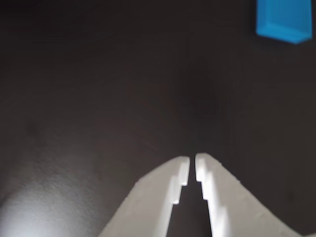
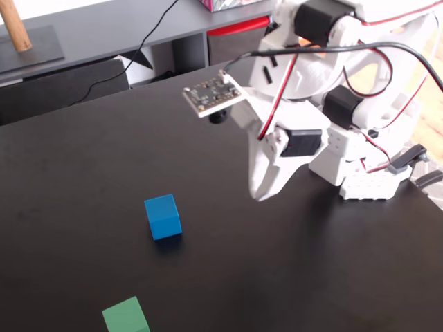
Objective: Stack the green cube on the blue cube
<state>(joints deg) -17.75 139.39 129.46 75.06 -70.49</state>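
One blue cube [image 2: 163,216], one green cube [image 2: 126,317], one arm with one end effector [image 2: 261,195]; both cubes sit on the black counter [image 2: 62,187], apart from each other, nothing stacked; in the fixed view the green cube is at the bottom edge, partly cut off, below and left of the blue cube; end effector hangs above the counter to the right of the blue cube, well apart from both cubes, empty; wrist view shows the two white fingers [image 1: 163,202] nearly together, only a thin gap at the tips, holding nothing; wrist view has the blue cube [image 1: 284,19] in the top right corner, cropped; green cube not in wrist view; only the fixed view shows the arm's body, red and black wires, small circuit board [image 2: 213,92] and shelf [image 2: 118,31] behind the counter.
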